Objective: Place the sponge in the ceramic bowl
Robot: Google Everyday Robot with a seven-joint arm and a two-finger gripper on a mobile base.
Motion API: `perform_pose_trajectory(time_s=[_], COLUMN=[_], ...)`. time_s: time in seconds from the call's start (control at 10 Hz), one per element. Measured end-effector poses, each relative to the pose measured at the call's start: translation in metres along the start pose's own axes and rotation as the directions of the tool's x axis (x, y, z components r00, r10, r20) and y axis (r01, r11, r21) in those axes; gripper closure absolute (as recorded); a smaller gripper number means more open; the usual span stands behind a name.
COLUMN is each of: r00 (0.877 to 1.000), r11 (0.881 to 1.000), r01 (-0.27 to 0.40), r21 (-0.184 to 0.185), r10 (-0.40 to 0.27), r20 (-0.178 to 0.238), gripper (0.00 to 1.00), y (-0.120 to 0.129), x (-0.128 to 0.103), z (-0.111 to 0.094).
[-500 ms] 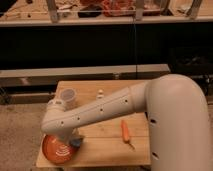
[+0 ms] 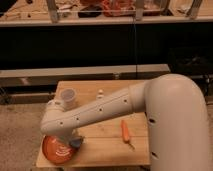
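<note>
The ceramic bowl [image 2: 53, 153], a wide shallow orange dish with white rings at its centre, sits at the front left corner of the wooden table [image 2: 102, 147]. My white arm reaches across from the right and bends down at the left. The gripper [image 2: 73, 139] hangs over the bowl's right rim. The sponge [image 2: 77, 144], a small blue lump, sits right at the gripper's tip, and the gripper is shut on it. The arm's wrist hides most of the gripper.
A whitish translucent cup [image 2: 68, 97] stands at the table's back left, just behind my arm. An orange carrot [image 2: 125, 131] lies right of centre. A small white object [image 2: 100, 93] stands near the back edge. Dark shelving runs behind the table.
</note>
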Motion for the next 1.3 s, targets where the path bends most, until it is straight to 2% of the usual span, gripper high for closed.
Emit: perform_pose_trajectory(time_s=[0.2, 0.3, 0.4, 0.6, 0.8, 1.3], r00=[1.0, 1.0, 1.0, 1.0, 1.0, 1.0], r11=[1.0, 1.0, 1.0, 1.0, 1.0, 1.0], r01=[0.001, 0.002, 0.002, 0.003, 0.006, 0.012], r21=[-0.001, -0.002, -0.002, -0.003, -0.003, -0.005], r10=[-0.001, -0.002, -0.002, -0.003, -0.006, -0.012], r20=[0.004, 0.006, 0.007, 0.01, 0.015, 0.025], gripper=[0.95, 0.94, 0.88, 0.87, 0.96, 0.96], y=[-0.0004, -0.0002, -0.0001, 0.0002, 0.0001, -0.0001], x=[-0.0012, -0.002, -0.0024, -0.0033, -0.0048, -0.0079], z=[-0.0002, -0.0001, -0.0001, 0.0, -0.0001, -0.0005])
